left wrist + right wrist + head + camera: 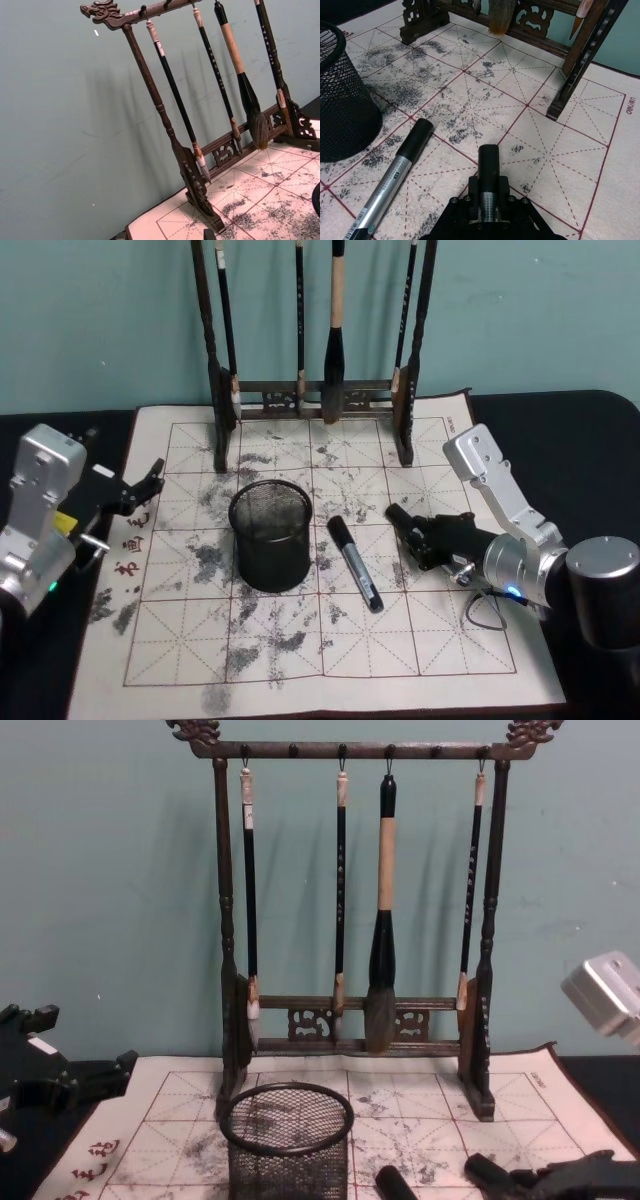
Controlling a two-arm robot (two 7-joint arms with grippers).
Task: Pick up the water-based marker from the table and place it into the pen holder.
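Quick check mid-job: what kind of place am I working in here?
Probably a calligraphy practice desk: a wooden brush rack hung with brushes, an ink-stained gridded practice mat, and a mesh pen holder standing on it.

Place: calligraphy desk in front of me | Signs: wooden brush rack hung with 4 brushes, ink-stained grid practice mat, black tabletop, plain teal wall behind

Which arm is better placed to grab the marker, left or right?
Right. The right gripper sits just beside the marker; the left gripper is farther off, beyond the pen holder.
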